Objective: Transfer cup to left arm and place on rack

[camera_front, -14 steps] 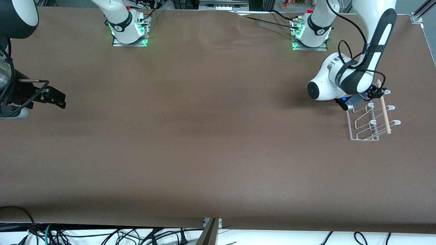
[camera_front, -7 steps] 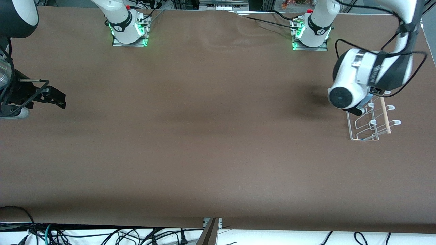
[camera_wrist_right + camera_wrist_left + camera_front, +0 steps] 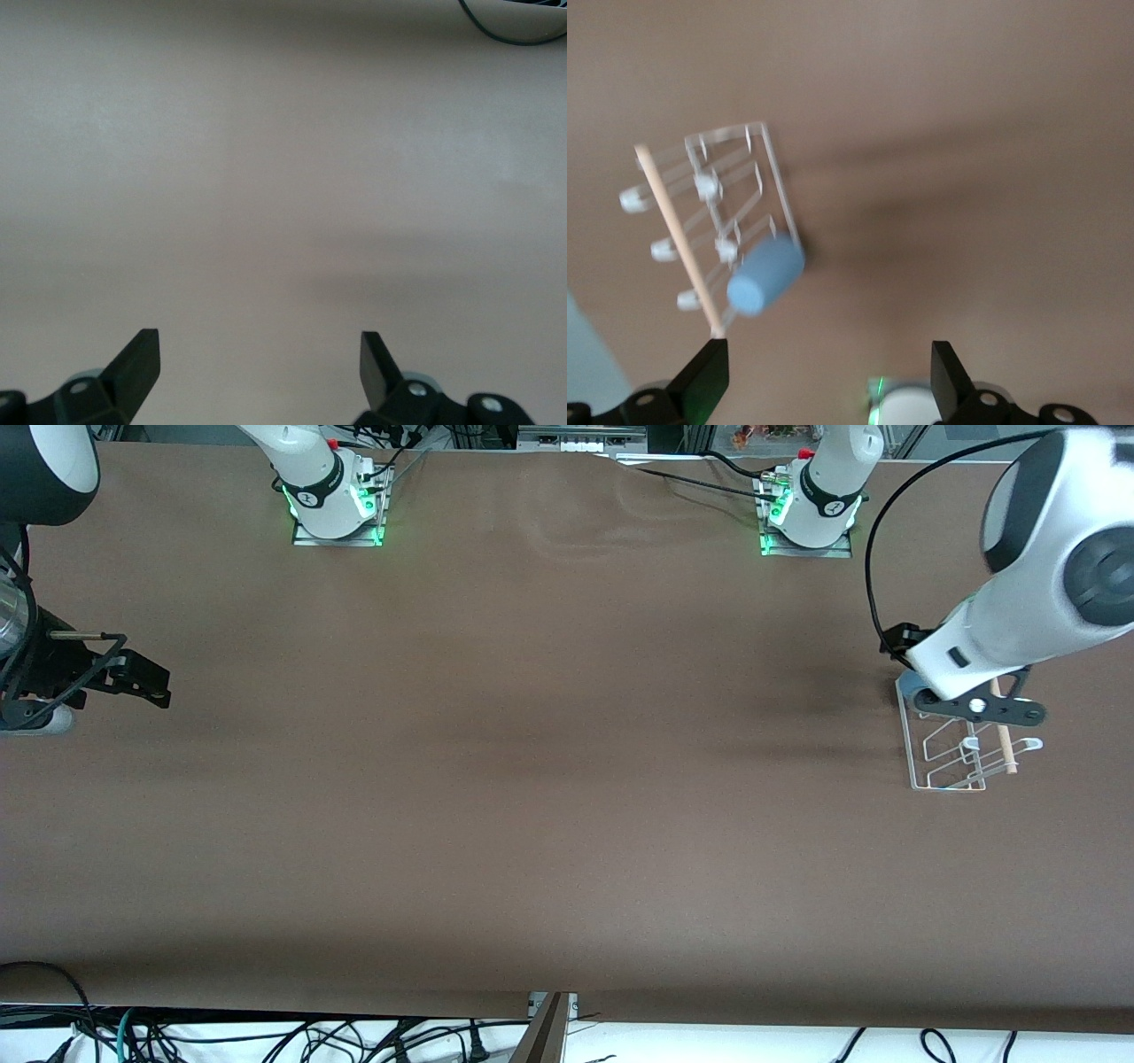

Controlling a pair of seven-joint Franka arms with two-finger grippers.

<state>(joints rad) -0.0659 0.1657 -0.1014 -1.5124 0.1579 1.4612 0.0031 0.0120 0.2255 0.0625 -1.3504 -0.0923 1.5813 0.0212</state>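
Note:
The light-blue cup (image 3: 765, 275) sits tilted on a prong at the end of the white wire rack (image 3: 726, 195) that is farther from the front camera, beside the wooden dowel (image 3: 673, 235). In the front view only a sliver of the cup (image 3: 907, 685) shows beside the left wrist, on the rack (image 3: 948, 766). My left gripper (image 3: 830, 376) is open and empty, raised above the rack (image 3: 974, 707) and clear of the cup. My right gripper (image 3: 257, 367) is open and empty, waiting at the right arm's end of the table (image 3: 133, 677).
The rack stands close to the table edge (image 3: 1118, 558) at the left arm's end. The two arm bases (image 3: 337, 500) (image 3: 811, 509) stand along the edge farthest from the front camera. Cables (image 3: 266, 1036) hang below the table's front edge.
My left arm has lifted up and away from the rack, its wrist swinging toward the table's end. The cup stays on the rack. The right arm has not moved.

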